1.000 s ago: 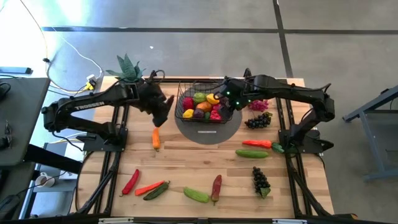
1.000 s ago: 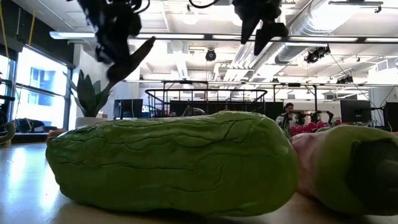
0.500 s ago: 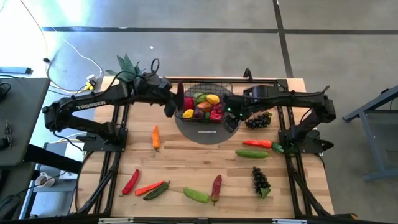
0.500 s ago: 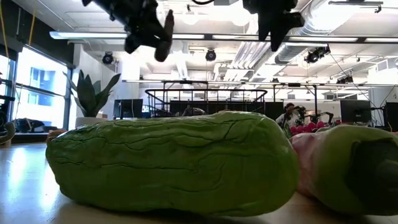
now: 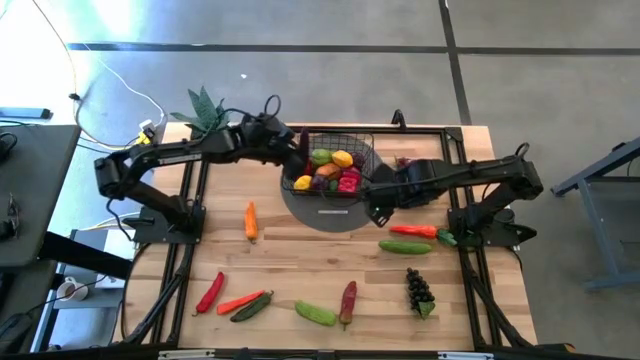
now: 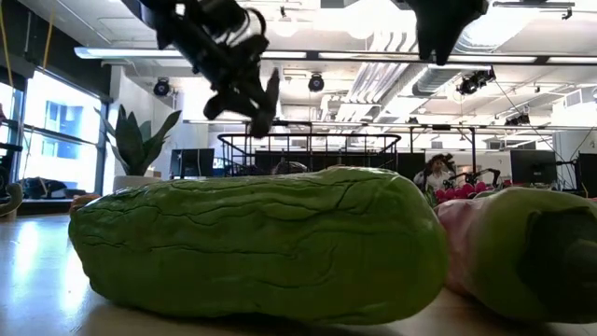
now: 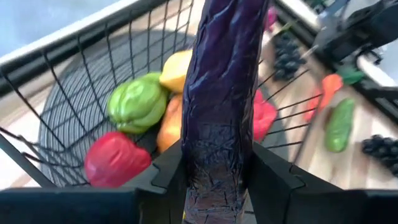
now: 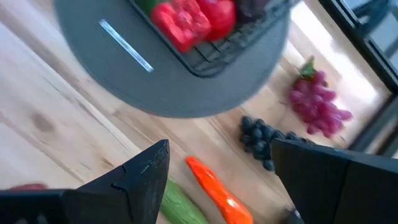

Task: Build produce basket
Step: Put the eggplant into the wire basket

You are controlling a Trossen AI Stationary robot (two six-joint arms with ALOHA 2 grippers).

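Basket (image 5: 335,165), black wire mesh, colourful produce (image 5: 331,171)

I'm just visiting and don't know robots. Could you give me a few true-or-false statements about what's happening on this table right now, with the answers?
1. The left gripper grips a long dark purple wrinkled vegetable. True.
2. The black wire-mesh basket has nothing in it. False: it already holds red, green, yellow and orange toy produce.
3. The right gripper is open and holds nothing. True: nothing sits between its fingers above the wooden table.
4. The basket stands on a round grey mat. True.
5. Every toy vegetable has been packed. False: chillies, cucumbers, an orange carrot and a dark grape bunch lie on the table.
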